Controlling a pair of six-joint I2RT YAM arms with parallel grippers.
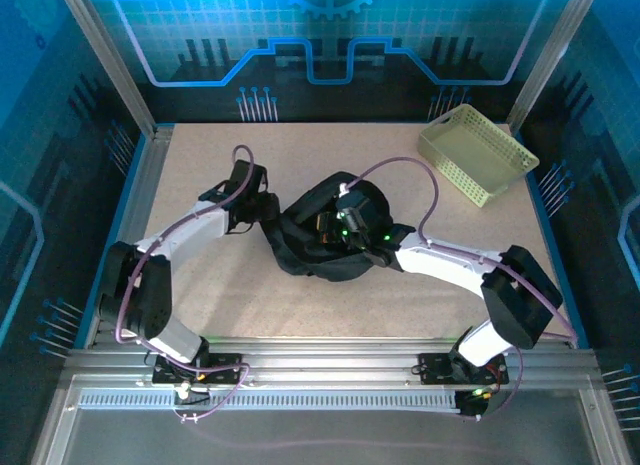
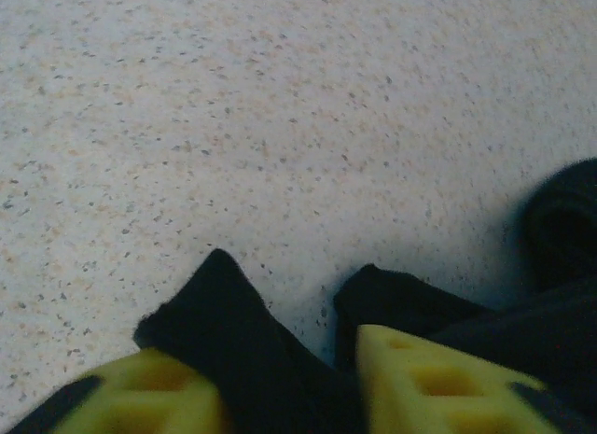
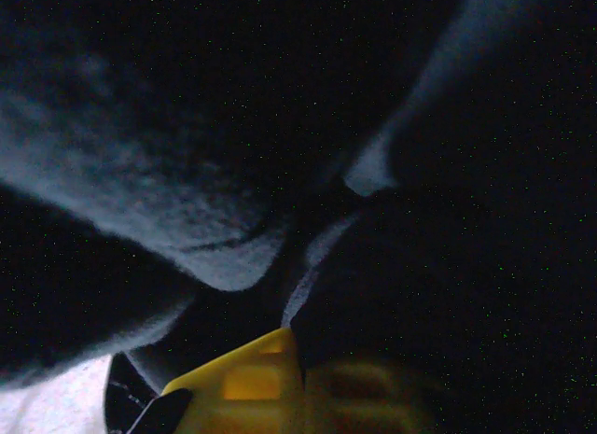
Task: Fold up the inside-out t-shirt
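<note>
Yellow left fingers (image 2: 424, 383) are found apart around a fold; right fingers (image 3: 242, 378) are clamped on the t-shirt (image 1: 300, 255), bunched mid-tabletop (image 1: 250, 305). Soft, limp, light: a hem edge is judged best gripped.

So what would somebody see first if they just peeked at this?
Probably the black t-shirt, scrunched in a dark heap in the middle of the table. The right gripper is dug into the heap, its jaws shut on the cloth. After that, the pale yellow-green basket stands out in the far right corner.
</note>
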